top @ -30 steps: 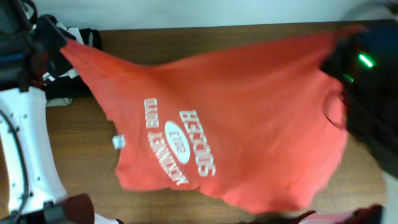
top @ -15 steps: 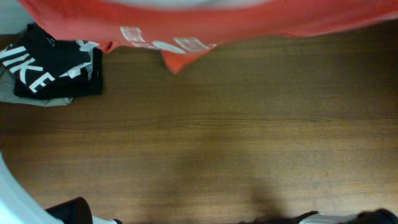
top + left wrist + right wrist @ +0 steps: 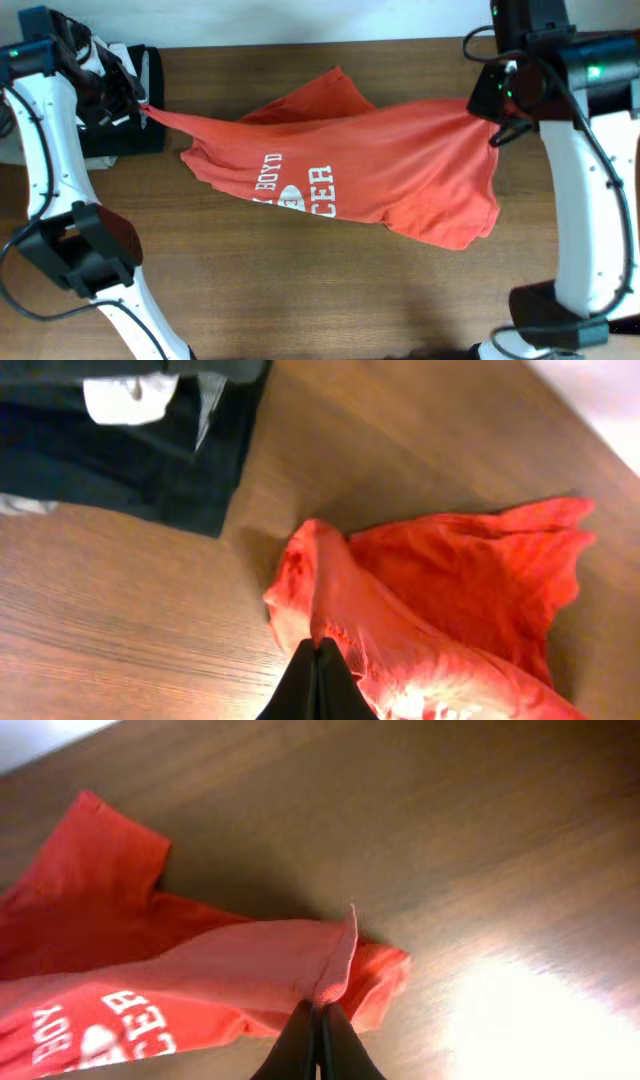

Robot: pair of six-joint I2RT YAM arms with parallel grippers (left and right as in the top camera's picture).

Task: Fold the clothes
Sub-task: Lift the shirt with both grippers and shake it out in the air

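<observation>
My left gripper (image 3: 138,103) is clenched on a bunched corner of the red-orange T-shirt (image 3: 380,170), its two fingers pressed together with the cloth pinched between them. My right gripper (image 3: 492,113) is clamped the same way on the opposite corner, a fold of the hem standing up from its closed tips. The shirt stretches between the two grippers and sags down to the counter (image 3: 300,290) in the middle.

Just beside my left gripper, on the side away from the shirt, lies a black garment (image 3: 128,143), close to the counter's corner and its far edge. One sleeve of the shirt points toward that far edge, roughly midway between my grippers. Below the shirt's lower hem, on the side nearer my bases, is a wide stretch of bare wood. Past my right gripper there is a wide stretch of bare wood.

White lettering on the shirt faces up, nearer my left gripper than my right. I can read "BOYD" and "CER"; the rest is folded under. A white patch (image 3: 130,398) on the black garment shows nothing I can read.
</observation>
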